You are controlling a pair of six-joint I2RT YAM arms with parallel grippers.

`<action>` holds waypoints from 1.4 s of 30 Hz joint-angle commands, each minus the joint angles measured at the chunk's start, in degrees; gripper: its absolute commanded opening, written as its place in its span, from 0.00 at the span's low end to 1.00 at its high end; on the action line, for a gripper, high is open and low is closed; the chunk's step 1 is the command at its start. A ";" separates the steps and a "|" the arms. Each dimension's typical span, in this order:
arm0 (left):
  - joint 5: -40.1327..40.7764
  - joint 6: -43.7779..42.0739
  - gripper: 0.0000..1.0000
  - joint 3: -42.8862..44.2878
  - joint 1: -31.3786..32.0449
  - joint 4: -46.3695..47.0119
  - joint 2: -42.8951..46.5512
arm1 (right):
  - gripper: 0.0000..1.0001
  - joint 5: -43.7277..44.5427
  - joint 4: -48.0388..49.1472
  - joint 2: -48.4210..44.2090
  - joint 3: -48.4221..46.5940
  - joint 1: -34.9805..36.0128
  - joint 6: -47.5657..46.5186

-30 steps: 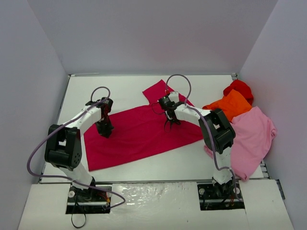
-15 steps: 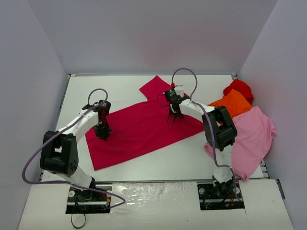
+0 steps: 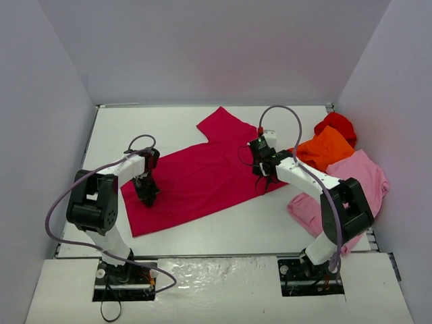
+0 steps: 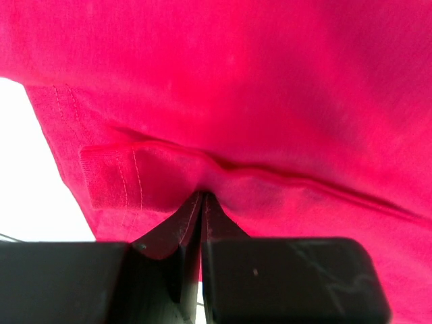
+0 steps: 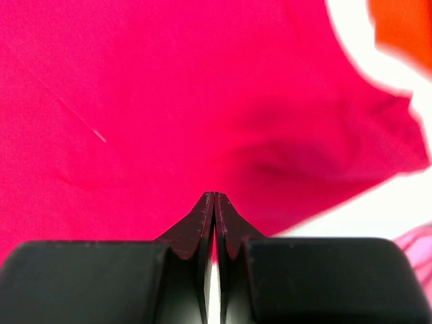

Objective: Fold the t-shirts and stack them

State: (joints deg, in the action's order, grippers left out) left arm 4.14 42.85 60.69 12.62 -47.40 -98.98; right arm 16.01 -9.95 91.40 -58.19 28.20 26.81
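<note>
Two closed grippers are at the raspberry-red shirt [image 3: 202, 177], spread flat at centre: left gripper [image 3: 148, 196] pinches a pucker near its left hem; right gripper [image 3: 262, 183] hovers shut over its right edge, empty. Best practice: secure both pinches, lift evenly.

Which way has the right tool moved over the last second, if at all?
Yes. The right tool has shifted right across the raspberry-red t-shirt, toward the orange t-shirt, which lies where it was.
</note>
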 commanded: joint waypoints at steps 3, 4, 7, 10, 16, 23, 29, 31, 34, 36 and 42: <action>2.19 -0.33 0.00 10.88 -0.77 1.78 -5.05 | 0.00 0.25 0.46 1.25 2.43 0.52 0.80; 2.50 -0.85 0.00 11.68 -1.26 1.24 -5.66 | 0.00 0.34 0.84 1.79 2.41 0.54 0.68; 3.19 -2.11 0.00 11.80 -2.93 0.82 -6.19 | 0.00 -0.07 2.21 3.46 2.15 0.45 0.14; 3.05 -3.51 0.00 9.41 -6.78 1.42 -5.51 | 0.00 0.16 3.08 4.81 2.32 0.48 -0.02; 2.67 -4.58 0.00 6.18 -12.27 1.21 -1.09 | 0.00 0.16 4.38 6.05 3.71 0.54 0.23; 3.77 -3.98 0.00 8.78 -14.12 -3.97 2.83 | 0.00 -0.06 4.50 4.55 4.12 0.54 0.25; 3.77 -3.86 0.00 11.39 -14.82 -5.14 1.23 | 0.00 0.12 5.10 4.02 3.78 0.62 -0.54; 2.81 -3.30 0.00 11.06 -14.67 -3.75 2.31 | 0.00 0.73 5.55 4.66 4.01 0.62 -0.78; 1.36 -2.32 0.00 9.78 -14.33 0.44 4.08 | 0.00 0.70 6.77 5.81 4.52 0.62 -0.74; 1.05 -2.07 0.00 9.96 -13.91 2.77 3.47 | 0.00 -0.62 7.77 6.37 5.03 0.73 -0.29; 1.92 -3.43 0.00 16.25 -13.76 1.99 -4.00 | 0.00 -2.61 6.59 7.92 5.42 1.22 0.24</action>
State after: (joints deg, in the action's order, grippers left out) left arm 5.39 39.66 71.12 -1.31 -46.44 -100.36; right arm 14.88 -3.72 98.25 -53.12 28.64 26.57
